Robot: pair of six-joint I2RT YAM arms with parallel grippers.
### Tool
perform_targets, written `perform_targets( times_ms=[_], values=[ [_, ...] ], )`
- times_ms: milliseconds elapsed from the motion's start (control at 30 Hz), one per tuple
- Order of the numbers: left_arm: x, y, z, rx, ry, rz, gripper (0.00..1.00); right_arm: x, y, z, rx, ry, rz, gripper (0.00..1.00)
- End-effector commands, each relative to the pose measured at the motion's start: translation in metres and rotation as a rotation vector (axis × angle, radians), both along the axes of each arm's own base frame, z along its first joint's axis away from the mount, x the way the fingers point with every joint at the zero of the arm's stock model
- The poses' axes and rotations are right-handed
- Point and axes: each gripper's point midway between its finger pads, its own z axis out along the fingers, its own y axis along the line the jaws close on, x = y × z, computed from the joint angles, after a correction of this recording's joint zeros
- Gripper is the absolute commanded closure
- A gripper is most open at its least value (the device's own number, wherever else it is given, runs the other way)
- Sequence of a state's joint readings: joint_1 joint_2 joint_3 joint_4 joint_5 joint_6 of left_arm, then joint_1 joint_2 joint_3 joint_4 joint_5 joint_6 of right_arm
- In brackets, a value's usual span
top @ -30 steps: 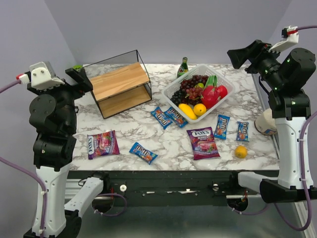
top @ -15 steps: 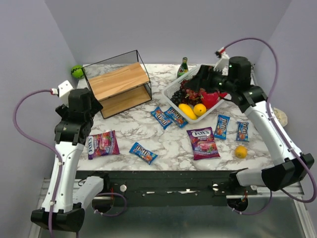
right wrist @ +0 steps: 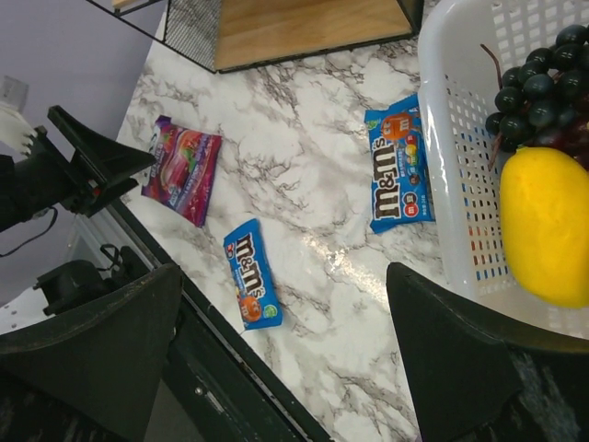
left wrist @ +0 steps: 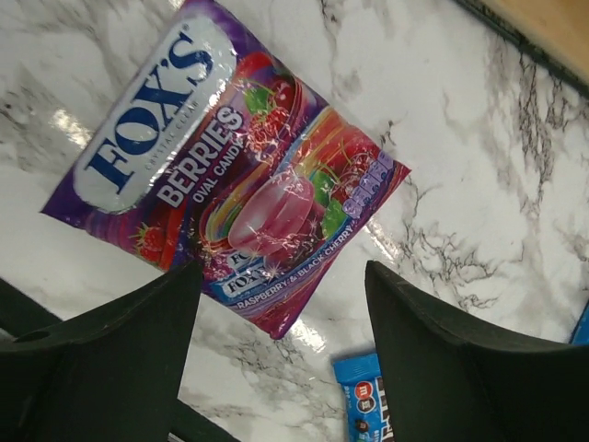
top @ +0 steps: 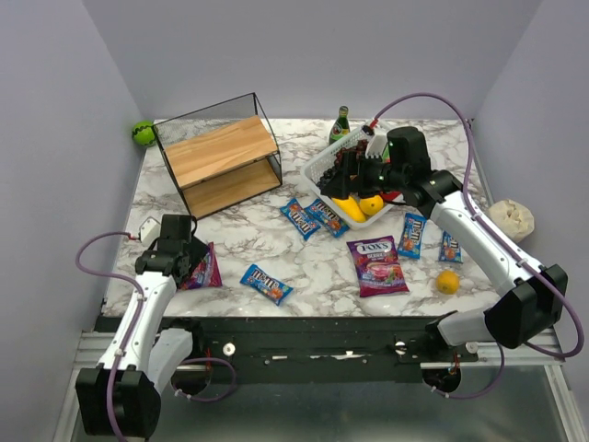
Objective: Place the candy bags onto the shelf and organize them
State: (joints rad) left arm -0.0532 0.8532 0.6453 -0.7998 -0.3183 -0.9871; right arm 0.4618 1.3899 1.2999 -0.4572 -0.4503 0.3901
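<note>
purple bag (left wrist: 230,175): flat on worktop (left wrist: 442,184), long axis diagonal in left wrist view, logo end upper-left
left pincer (left wrist: 281,295): released, over the bag
right pincer (right wrist: 281,295): released, empty

I see my marble counter (top: 276,244) carrying a white basket (top: 317,170). Left of it stands the shelf (top: 221,152); in front of it lie two purple bags (top: 377,265), five blue packets (top: 266,284) and an orange (top: 447,281).
</note>
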Motion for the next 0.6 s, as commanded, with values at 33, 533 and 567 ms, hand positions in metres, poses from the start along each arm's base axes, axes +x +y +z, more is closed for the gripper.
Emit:
perform_targets(
  times_ms=[33,533,567],
  values=[
    [0.032,-0.027,-0.008,-0.134,-0.114,-0.066,0.25,0.006,-0.008,-0.005,-0.056,-0.054,-0.028,0.0],
    [0.027,-0.026,-0.057,-0.08,0.044,-0.15,0.44,0.018,-0.02,-0.025,-0.14,-0.027,-0.095,0.0],
    [0.025,-0.025,-0.061,-0.079,0.058,-0.151,0.44,0.018,-0.02,-0.026,-0.142,-0.025,-0.096,0.0]
  ],
)
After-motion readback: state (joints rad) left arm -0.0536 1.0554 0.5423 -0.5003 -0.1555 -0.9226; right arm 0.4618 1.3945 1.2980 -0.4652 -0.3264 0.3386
